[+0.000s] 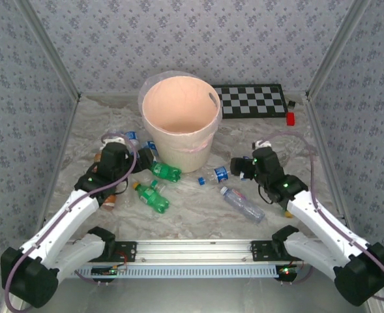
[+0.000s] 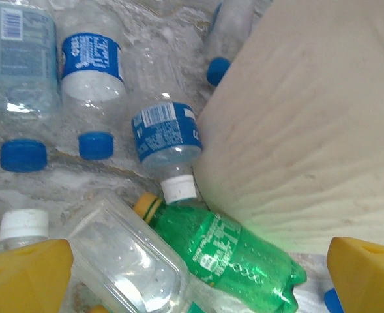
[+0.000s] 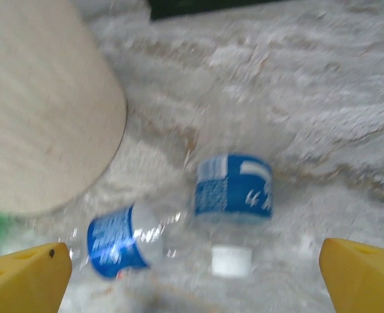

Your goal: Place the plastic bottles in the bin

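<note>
Your left hand point(image 1: 139, 158) hangs just left of the large round peach-cream plastic bin point(image 1: 185, 153), its yellow fingers point(image 2: 23, 274) spread as wide as they go and holding nothing. The bin stands upright mid-way across the pale marbled surface point(image 1: 87, 124). Under this hand a green plastic bottle with a yellow cap point(image 2: 240, 257) lies just beside the bin's wall. A clear plastic bottle with a blue label and white cap point(image 2: 165, 137) lies beside it, and more clear bottles with blue caps lie further left. Your right hand point(image 1: 236, 167) hangs to the right of the bin, also fully open and empty. The view from its wrist is blurred. Below it lie a clear blue-labelled bottle with a white cap point(image 3: 234, 189) and a second clear blue-labelled bottle point(image 3: 117, 244). Nearer the arm bases lie another green bottle point(image 1: 154, 197) and a long clear bottle point(image 1: 242, 202). A black-and-white checkerboard point(image 1: 251, 100) lies behind the bin.
</note>
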